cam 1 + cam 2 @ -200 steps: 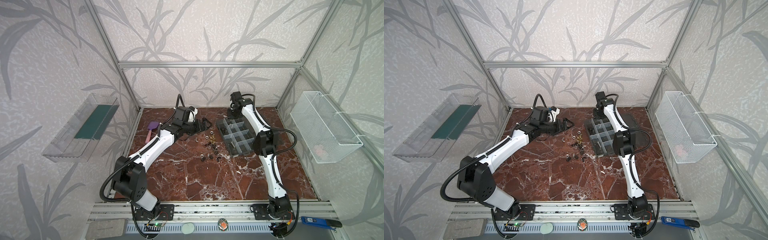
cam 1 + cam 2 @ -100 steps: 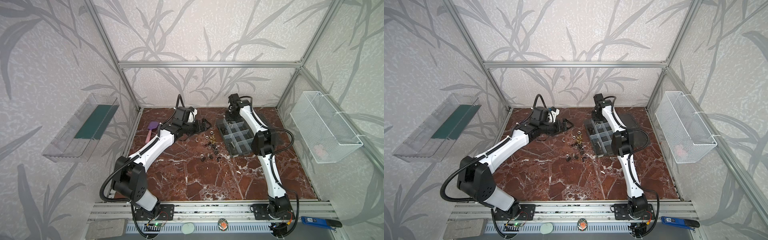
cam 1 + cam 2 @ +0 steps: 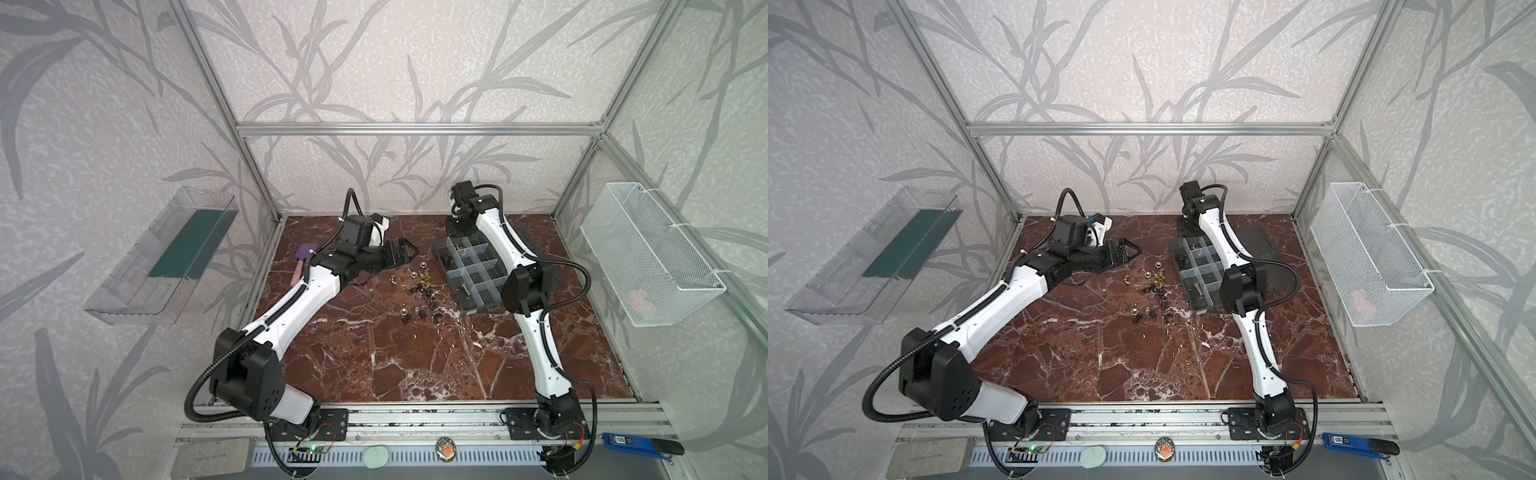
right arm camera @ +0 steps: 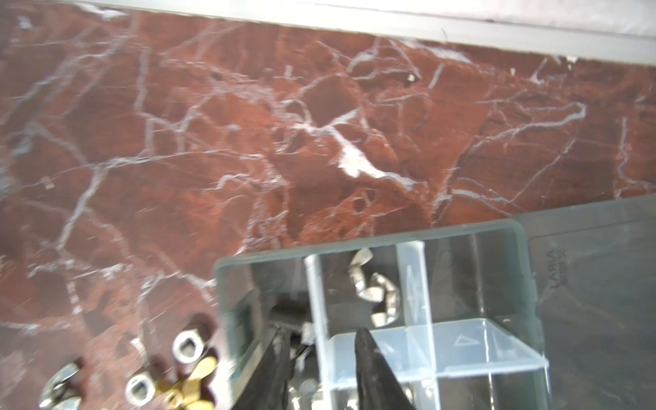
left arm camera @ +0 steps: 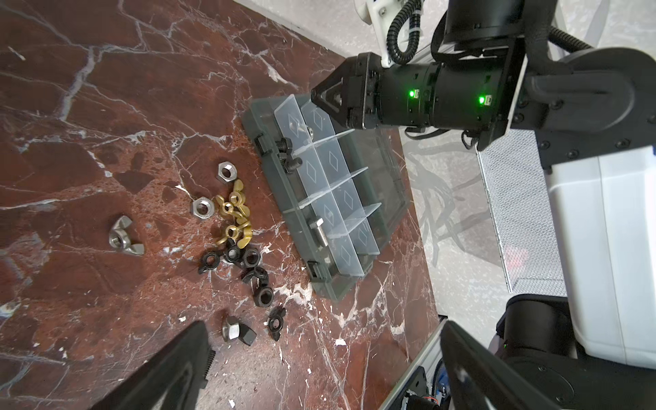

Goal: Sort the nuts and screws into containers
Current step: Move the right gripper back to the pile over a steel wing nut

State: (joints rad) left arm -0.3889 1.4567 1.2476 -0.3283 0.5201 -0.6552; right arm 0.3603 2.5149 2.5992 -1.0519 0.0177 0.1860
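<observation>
The containers are compartments of a grey organizer box (image 3: 445, 269) (image 3: 1180, 272) (image 5: 280, 188) (image 4: 355, 245) at the table's back right. My right gripper (image 3: 457, 227) (image 3: 1187, 227) (image 4: 321, 339) hangs open over its far end, straddling a divider and holding nothing. Under it lie black screws (image 4: 287, 316) (image 5: 285, 156), and silver wing nuts (image 4: 376, 291) in the neighbouring compartment. A silver screw (image 5: 318, 232) lies in a nearer compartment. Loose nuts (image 3: 422, 286) (image 3: 1154, 286) (image 5: 234, 213), silver, brass and black, lie left of the box. My left gripper (image 3: 401, 253) (image 3: 1125, 251) (image 5: 326, 355) is wide open and empty behind that pile.
The box's clear lid (image 3: 1254, 245) (image 4: 585, 284) lies flat on the table to its right. A pink-handled tool (image 3: 305, 257) lies at the back left behind my left arm. A white wire basket (image 3: 648, 253) hangs on the right wall, a clear shelf (image 3: 174, 249) on the left.
My right gripper has shifted slightly left over the box's far end and its jaws have come apart. The left arm has moved slightly.
</observation>
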